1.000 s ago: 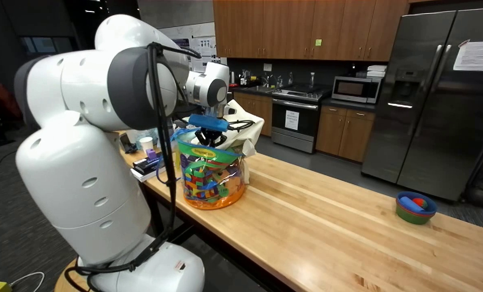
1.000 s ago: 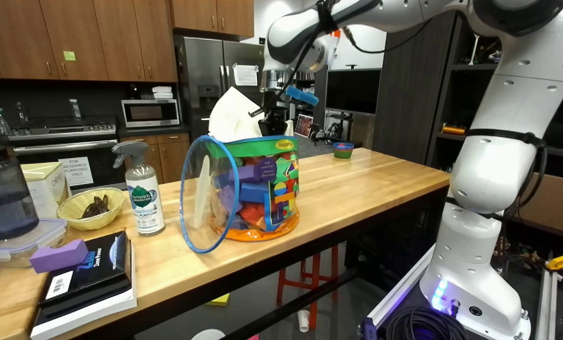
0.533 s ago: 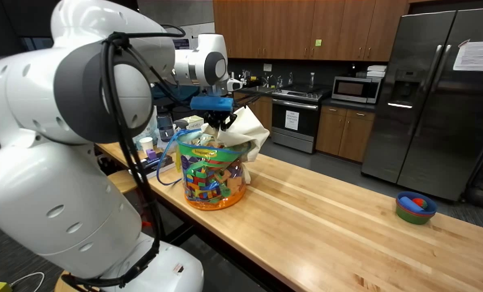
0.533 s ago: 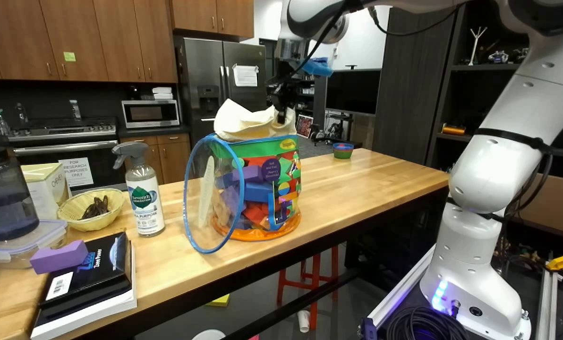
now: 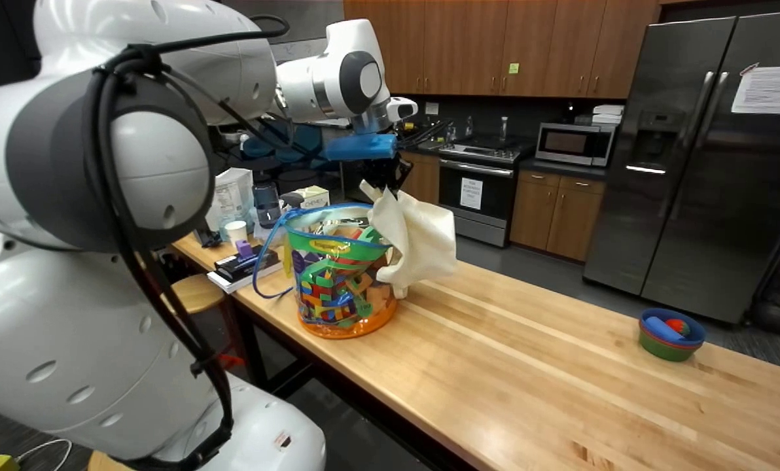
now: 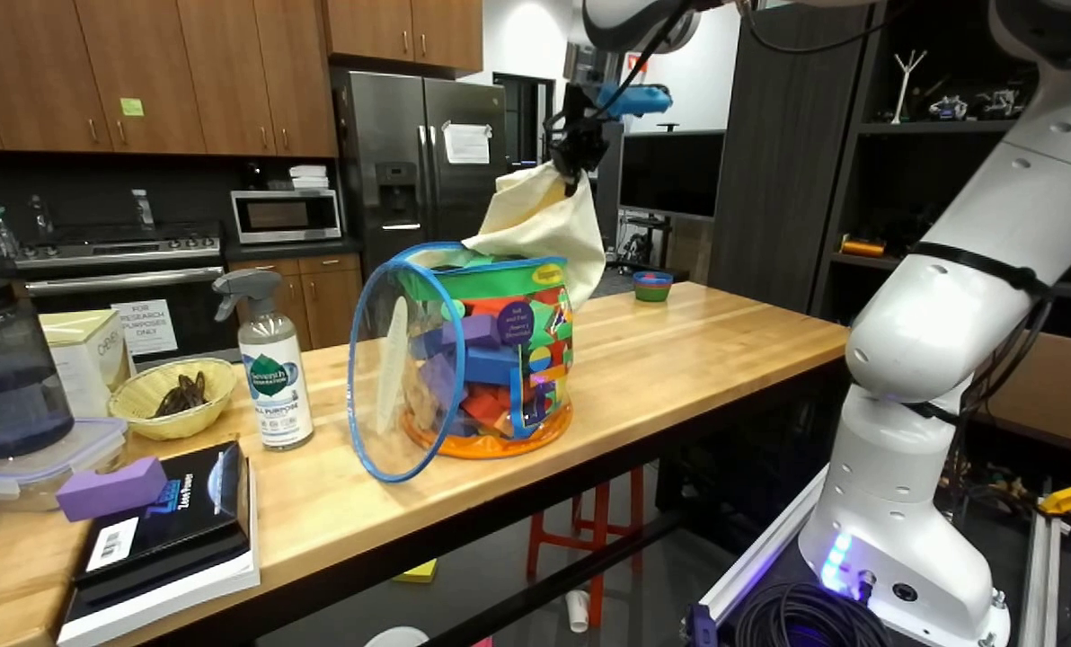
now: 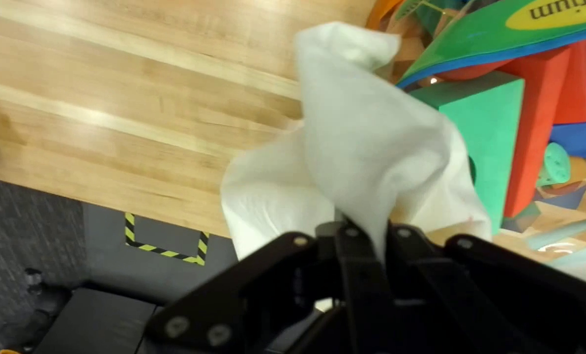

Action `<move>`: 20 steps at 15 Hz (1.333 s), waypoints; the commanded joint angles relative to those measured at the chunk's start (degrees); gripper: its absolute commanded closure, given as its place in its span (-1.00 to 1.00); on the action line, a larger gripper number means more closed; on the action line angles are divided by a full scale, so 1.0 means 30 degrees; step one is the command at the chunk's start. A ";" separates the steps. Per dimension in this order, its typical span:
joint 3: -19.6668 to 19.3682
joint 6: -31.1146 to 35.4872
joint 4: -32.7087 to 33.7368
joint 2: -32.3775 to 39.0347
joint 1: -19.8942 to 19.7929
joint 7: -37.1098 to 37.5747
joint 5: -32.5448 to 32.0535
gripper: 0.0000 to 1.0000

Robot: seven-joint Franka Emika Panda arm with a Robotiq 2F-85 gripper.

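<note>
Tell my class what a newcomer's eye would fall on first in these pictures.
Probably the cream cloth, pinched between the black fingers and hanging beside the mouth of a clear tub crammed with bright blocks. Next, perhaps, the bulky white arm, which fills the left side of an exterior view. There too, a small stack of bowls stands out toward the right on the wooden table.

Wooden table [image 5: 527,373]: block-filled bag [image 6: 491,285], spray bottle [image 6: 275,382], basket [image 6: 172,426], stacked bowls [image 5: 670,352].

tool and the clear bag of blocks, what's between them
Between them hangs a cream cloth, pinched in the tool and reaching down past the top of the clear bag of blocks; both exterior views show this.
</note>
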 commanded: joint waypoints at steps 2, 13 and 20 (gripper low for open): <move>-0.0525 0.0620 -0.2111 -0.1238 -0.0966 0.1649 -0.0664 0.98; -0.0756 0.5448 -0.8365 0.1792 0.0326 0.0731 0.3334 0.98; -0.1267 0.4913 -0.9773 0.3558 -0.0223 0.0804 0.3617 0.98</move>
